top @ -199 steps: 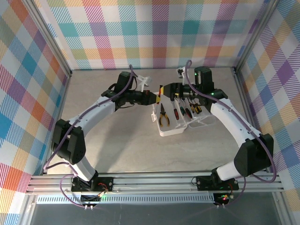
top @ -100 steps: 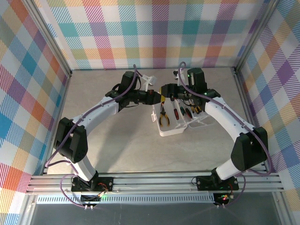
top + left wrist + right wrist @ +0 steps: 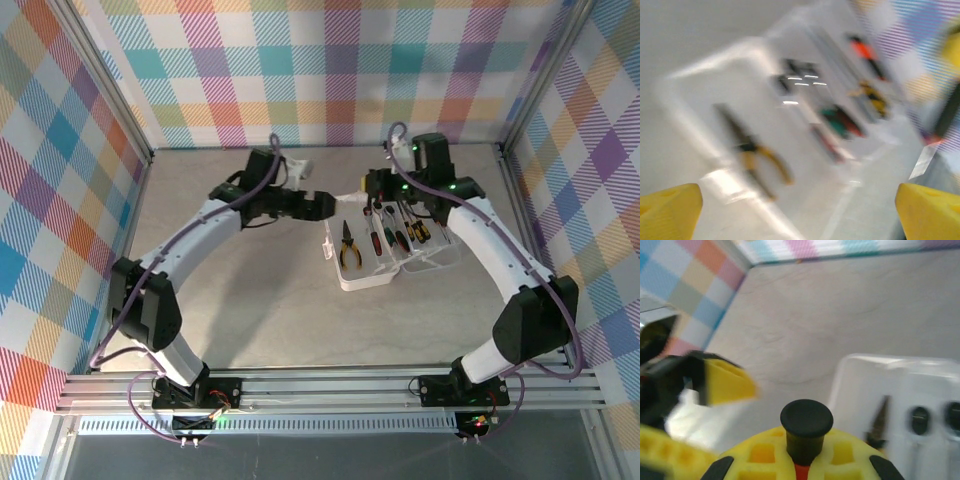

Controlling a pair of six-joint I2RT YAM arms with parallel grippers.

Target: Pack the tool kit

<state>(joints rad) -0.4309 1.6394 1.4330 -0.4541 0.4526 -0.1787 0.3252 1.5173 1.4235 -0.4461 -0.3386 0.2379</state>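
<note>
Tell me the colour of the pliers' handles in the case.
Yellow; the pliers show best in the top external view, lying in the case.

Left gripper (image 3: pixel 800 212) wide (right gripper (image 3: pixel 805 460) clamped)

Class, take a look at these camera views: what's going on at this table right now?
Two robot arms are packing a tool kit. The right gripper is shut on a tool with a black end cap, holding it by the far edge of the open clear case. The left gripper hangs open just to the left of the case, holding nothing. Yellow-handled pliers and several screwdrivers already lie in the case.
</note>
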